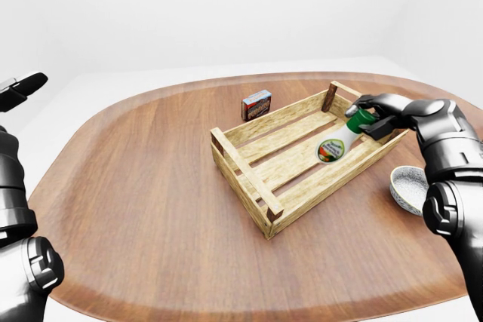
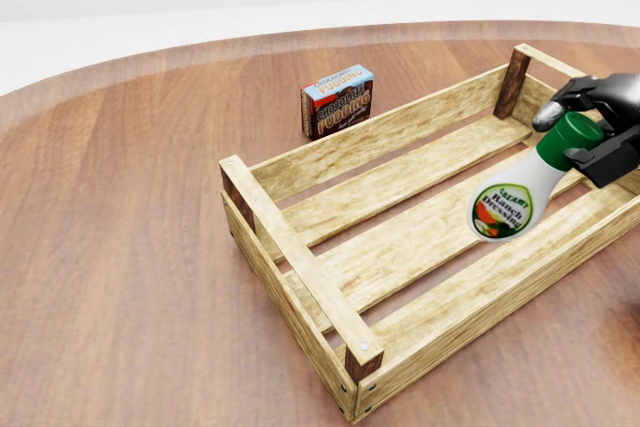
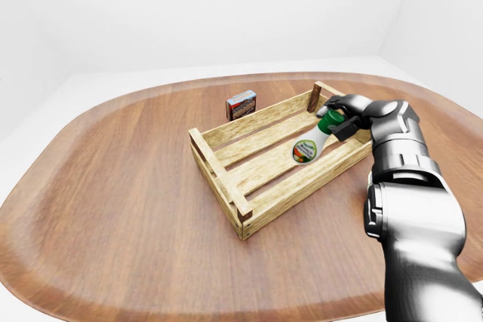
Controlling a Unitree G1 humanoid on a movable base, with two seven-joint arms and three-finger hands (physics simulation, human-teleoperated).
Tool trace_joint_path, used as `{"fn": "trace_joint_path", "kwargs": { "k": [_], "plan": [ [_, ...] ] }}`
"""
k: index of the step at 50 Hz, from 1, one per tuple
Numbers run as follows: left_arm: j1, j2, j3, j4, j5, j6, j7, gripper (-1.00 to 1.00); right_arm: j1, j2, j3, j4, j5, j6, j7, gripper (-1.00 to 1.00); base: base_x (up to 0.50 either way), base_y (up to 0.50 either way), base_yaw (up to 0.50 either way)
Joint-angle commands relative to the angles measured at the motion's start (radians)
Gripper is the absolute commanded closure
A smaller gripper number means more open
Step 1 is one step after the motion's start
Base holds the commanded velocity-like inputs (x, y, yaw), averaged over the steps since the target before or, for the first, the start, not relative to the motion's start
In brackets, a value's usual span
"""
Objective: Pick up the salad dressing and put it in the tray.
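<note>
The salad dressing [image 2: 512, 199] is a white bottle with a green cap and a ranch label. It lies tilted inside the wooden tray [image 2: 287, 243], base low over the slats, cap pointing up and right. My right hand [image 2: 582, 137] is shut on the green cap, coming in over the tray's right end in the head view. Whether the base touches the slats is unclear. My left hand [image 1: 23, 88] shows only in the left-eye view, raised at the far left away from the table, fingers stretched out and holding nothing.
A chocolate pudding box [image 2: 338, 100] stands upright just above the tray's long wall in the head view. A pale bowl [image 1: 410, 188] sits on the wooden table [image 1: 136, 186] right of the tray, under my right forearm. White floor surrounds the round table.
</note>
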Motion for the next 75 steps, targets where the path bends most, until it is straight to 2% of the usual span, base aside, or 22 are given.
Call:
{"fn": "trace_joint_path", "kwargs": {
  "k": [1, 5, 18, 21, 24, 30, 34, 37, 43, 48, 52, 56, 60, 69, 73, 75],
  "plan": [
    [0.002, -0.005, -0.001, -0.001, 0.002, 0.000, -0.001, -1.00, 0.009, 0.029, -0.049, 0.036, -0.029, 0.000, 0.001, 1.00, 0.00, 0.00, 0.00],
    [0.005, -0.004, 0.000, -0.005, 0.001, 0.003, -0.002, -1.00, -0.001, 0.049, -0.056, 0.042, -0.023, 0.000, -0.051, 1.00, 0.00, 0.00, 0.00],
    [0.005, -0.012, -0.004, 0.007, 0.005, -0.008, -0.007, -1.00, 0.046, 0.110, -0.045, 0.062, -0.049, 0.000, -0.091, 1.00, 0.00, 0.00, 0.00],
    [0.004, -0.012, -0.003, 0.005, 0.005, -0.004, -0.007, -1.00, 0.050, 0.123, -0.042, 0.064, -0.061, 0.000, -0.094, 1.00, 0.00, 0.00, 0.00],
    [-0.002, -0.010, -0.004, 0.022, 0.007, -0.012, -0.011, -1.00, 0.055, 0.130, -0.006, 0.069, -0.117, 0.000, -0.076, 1.00, 0.00, 0.00, 0.00],
    [-0.007, -0.014, -0.008, 0.038, 0.010, -0.022, -0.014, -1.00, 0.037, 0.131, 0.010, 0.073, -0.196, 0.000, -0.036, 1.00, 0.00, 0.00, 0.00],
    [-0.013, -0.011, -0.008, 0.049, 0.010, -0.022, -0.015, -1.00, 0.033, 0.138, -0.005, 0.075, -0.213, 0.000, -0.070, 1.00, 0.00, 0.00, 0.00],
    [-0.010, -0.011, -0.008, 0.045, 0.008, -0.017, -0.014, -1.00, 0.024, 0.143, -0.035, 0.075, -0.198, 0.000, -0.166, 1.00, 0.00, 0.00, 0.00],
    [-0.011, -0.012, -0.008, 0.054, 0.008, -0.024, -0.017, -1.00, 0.020, 0.140, -0.018, 0.078, -0.235, 0.000, -0.229, 1.00, 0.00, 0.00, 0.00],
    [-0.007, -0.014, -0.009, 0.046, 0.008, -0.019, -0.017, -1.00, 0.003, 0.139, -0.053, 0.075, -0.211, 0.000, -0.365, 1.00, 0.00, 0.00, 0.00],
    [-0.007, -0.015, -0.009, 0.049, 0.008, -0.022, -0.017, -1.00, 0.008, 0.141, -0.057, 0.076, -0.205, 0.000, -0.425, 1.00, 0.00, 0.00, 0.00],
    [-0.002, -0.017, -0.009, 0.040, 0.008, -0.018, -0.016, -1.00, 0.041, 0.151, -0.059, 0.077, -0.196, 0.000, -0.402, 1.00, 0.00, 0.00, 0.00],
    [-0.003, -0.020, -0.009, 0.048, 0.010, -0.025, -0.019, -1.00, 0.064, 0.162, -0.055, 0.080, -0.193, 0.000, -0.368, 1.00, 0.00, 0.00, 0.00],
    [0.000, -0.020, -0.009, 0.038, 0.010, -0.015, -0.017, -1.00, 0.067, 0.169, -0.057, 0.080, -0.190, 0.000, -0.348, 1.00, 0.00, 0.00, 0.00],
    [-0.006, -0.021, -0.011, 0.060, 0.015, -0.030, -0.022, -1.00, 0.080, 0.174, -0.051, 0.081, -0.196, 0.000, -0.323, 1.00, 0.00, 0.00, 0.00],
    [-0.008, -0.021, -0.011, 0.061, 0.014, -0.029, -0.024, -1.00, 0.083, 0.176, -0.048, 0.082, -0.200, 0.000, -0.313, 1.00, 0.00, 0.00, 0.00]
  ]
}}
